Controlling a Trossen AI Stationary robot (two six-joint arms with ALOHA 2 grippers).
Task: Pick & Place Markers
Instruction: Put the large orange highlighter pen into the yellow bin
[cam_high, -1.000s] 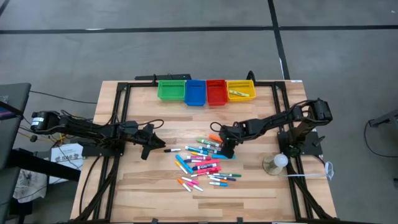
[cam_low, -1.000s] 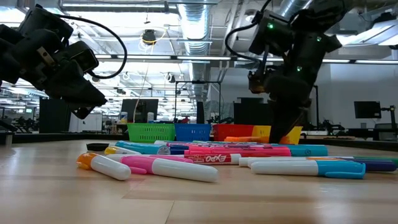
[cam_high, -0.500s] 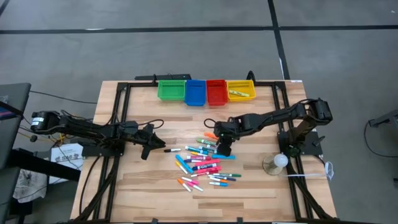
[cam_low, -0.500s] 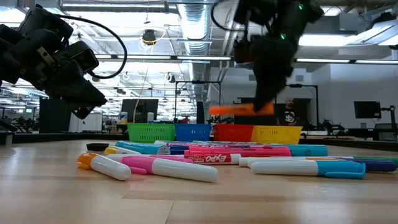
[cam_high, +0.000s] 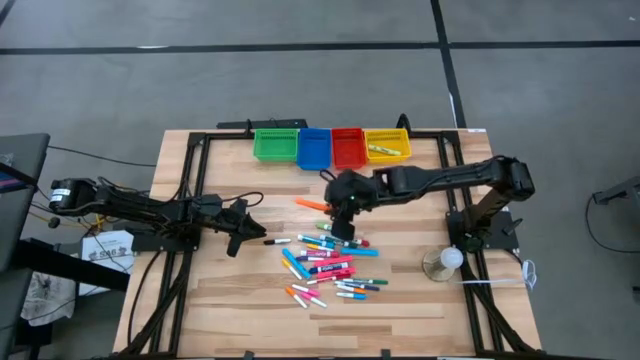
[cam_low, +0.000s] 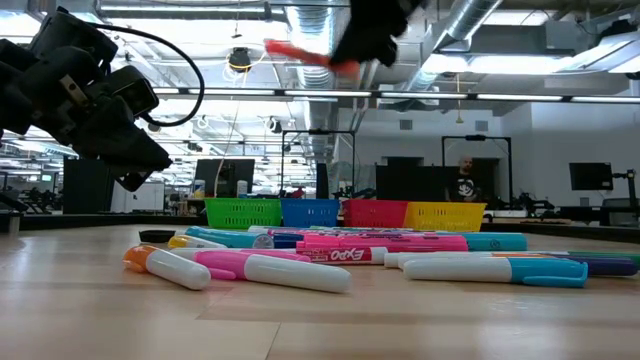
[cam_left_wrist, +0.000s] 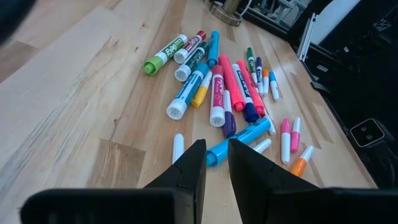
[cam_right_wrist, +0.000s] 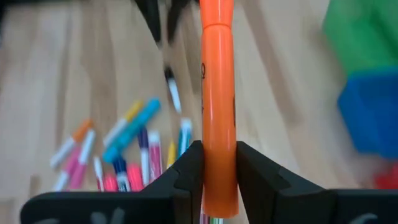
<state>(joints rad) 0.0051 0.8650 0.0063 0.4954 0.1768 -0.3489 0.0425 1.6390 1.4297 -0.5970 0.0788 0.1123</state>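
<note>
While overhead blurs it, right jaws (cam_right_wrist: 211, 171) pinching orange marker (cam_right_wrist: 217, 106)

Two black jointed arms, black cables looped alongside; each hand (cam_left_wrist: 212, 163) (cam_right_wrist: 213, 163) has two wedge-shaped dark fingers.

Low view: right gripper (cam_low: 370, 30) cut off at top frame edge; orange marker (cam_low: 300, 55) motion-blurred.

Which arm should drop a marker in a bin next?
The right one, probably. Its tool is shut on an orange marker, lifted above the pile near the bins. The left tool holds nothing and hangs farther from them.
</note>
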